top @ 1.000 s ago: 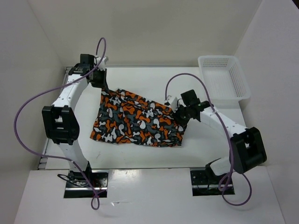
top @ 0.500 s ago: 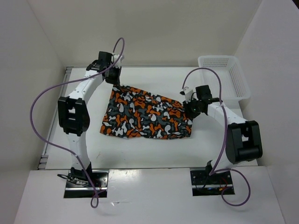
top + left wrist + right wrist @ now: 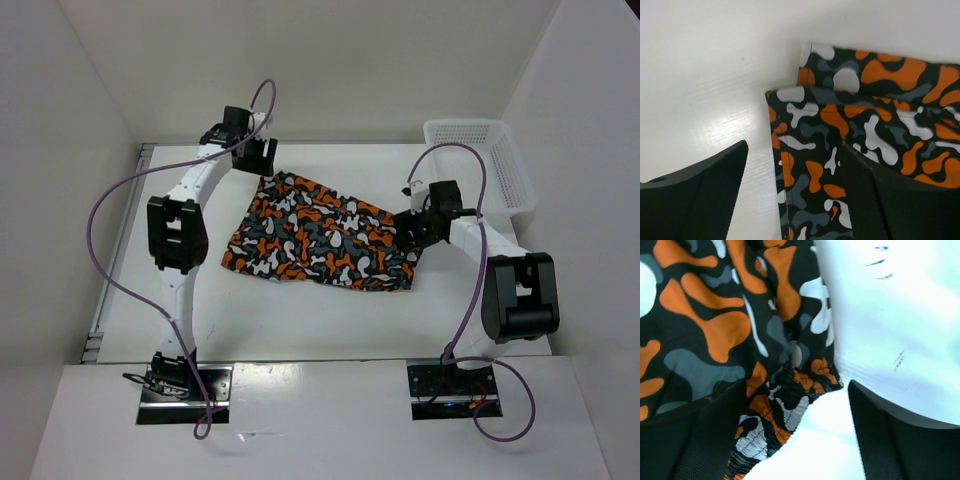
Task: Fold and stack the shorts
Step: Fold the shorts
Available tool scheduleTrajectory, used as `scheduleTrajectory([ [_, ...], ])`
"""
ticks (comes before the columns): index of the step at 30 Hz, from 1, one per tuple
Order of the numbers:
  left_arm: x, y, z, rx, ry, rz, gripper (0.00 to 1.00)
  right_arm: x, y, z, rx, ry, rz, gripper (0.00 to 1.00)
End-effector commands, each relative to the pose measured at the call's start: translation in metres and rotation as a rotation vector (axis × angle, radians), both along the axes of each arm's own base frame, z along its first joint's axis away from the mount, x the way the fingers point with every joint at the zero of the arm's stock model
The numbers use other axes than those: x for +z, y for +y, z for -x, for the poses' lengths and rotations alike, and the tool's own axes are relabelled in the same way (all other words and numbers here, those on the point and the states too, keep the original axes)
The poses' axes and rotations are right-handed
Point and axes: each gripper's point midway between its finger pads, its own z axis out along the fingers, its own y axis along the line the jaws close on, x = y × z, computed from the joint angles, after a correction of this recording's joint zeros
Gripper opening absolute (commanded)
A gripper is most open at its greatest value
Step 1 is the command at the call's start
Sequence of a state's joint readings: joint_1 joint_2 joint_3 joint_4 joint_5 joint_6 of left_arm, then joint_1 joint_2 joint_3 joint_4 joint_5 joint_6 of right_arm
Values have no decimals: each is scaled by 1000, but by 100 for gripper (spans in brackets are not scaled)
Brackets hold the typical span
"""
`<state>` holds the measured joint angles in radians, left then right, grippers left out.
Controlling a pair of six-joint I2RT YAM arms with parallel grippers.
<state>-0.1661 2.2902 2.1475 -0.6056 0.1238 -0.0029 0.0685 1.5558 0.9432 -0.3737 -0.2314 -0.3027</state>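
Observation:
One pair of camouflage shorts (image 3: 320, 235) lies spread out and folded in the middle of the table. My left gripper (image 3: 262, 165) stands open over its far left corner. In the left wrist view the hem corner (image 3: 805, 150) lies flat between the spread fingers (image 3: 700, 195), gripped by neither. My right gripper (image 3: 415, 232) is open at the shorts' right edge. In the right wrist view the gathered waistband (image 3: 775, 415) lies loose on the table between the spread fingers (image 3: 900, 440).
A white mesh basket (image 3: 480, 170) stands at the back right corner, just beyond the right arm. White walls close in the table on three sides. Purple cables loop above both arms.
Both arms carried the shorts to the right across the table, then both grippers opened and let go of the cloth, which now lies flat.

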Motion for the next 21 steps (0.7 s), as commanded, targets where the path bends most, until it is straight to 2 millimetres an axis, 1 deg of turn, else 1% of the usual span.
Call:
scheduleTrajectory([
  [1, 10, 5, 6, 6, 7, -6, 84, 24, -9, -29, -67, -90, 26, 88],
  [2, 13, 6, 12, 6, 14, -7, 85, 36, -9, -33, -74, -112, 18, 90],
  [3, 17, 14, 17, 19, 16, -8, 91, 41, -6, -33, -67, -116, 8, 92],
  [4, 20, 24, 31, 33, 32, -10, 93, 41, -6, -30, -77, -97, 2, 92],
  [5, 17, 24, 42, 25, 53, -4, 94, 43, -3, -26, -87, -85, -20, 92],
  [6, 23, 26, 57, 25, 66, -6, 94, 42, -2, -24, -89, -73, -31, 93],
  [7, 13, 27, 68, 25, 97, -10, 94, 34, -2, -16, -90, -44, -28, 93],
  [8, -17, 32, 94, 32, 193, -33, 94, 31, 0, -13, -83, -34, -37, 93],
  [9, -28, 34, 106, 32, 228, -38, 94, 31, 0, -13, -83, -34, -37, 93],
  [10, -31, 36, 117, 32, 246, -41, 94, 26, -1, -10, -72, -25, -28, 93],
  [11, -43, 37, 126, 32, 281, -46, 94, 26, 5, -9, -55, -25, -29, 93],
  [12, -56, 39, 141, 31, 324, -53, 94, 31, 15, -11, -21, -42, -18, 93],
  [14, -64, 34, 155, 10, 362, -25, 94, 49, 30, -23, 37, -102, 9, 93],
  [15, -66, 33, 162, 4, 382, -18, 94, 65, 50, -32, 96, -160, 19, 93],
  [16, -75, 34, 172, 4, 413, -22, 94, 75, 56, -39, 101, -198, 30, 93],
  [17, -79, 33, 180, -2, 442, -14, 94, 84, 63, -42, 121, -224, 36, 93],
  [18, -84, 33, 185, -2, 458, -16, 94, 96, 75, -53, 132, -267, 46, 93],
  [19, -88, 34, 190, -2, 473, -18, 94, 103, 80, -62, 140, -305, 53, 93],
  [20, -96, 35, 199, -1, 502, -22, 92, 107, 86, -67, 143, -322, 57, 93],
  [21, -100, 35, 204, -1, 515, -41, 91, 108, 99, -75, 174, -341, 68, 93],
])
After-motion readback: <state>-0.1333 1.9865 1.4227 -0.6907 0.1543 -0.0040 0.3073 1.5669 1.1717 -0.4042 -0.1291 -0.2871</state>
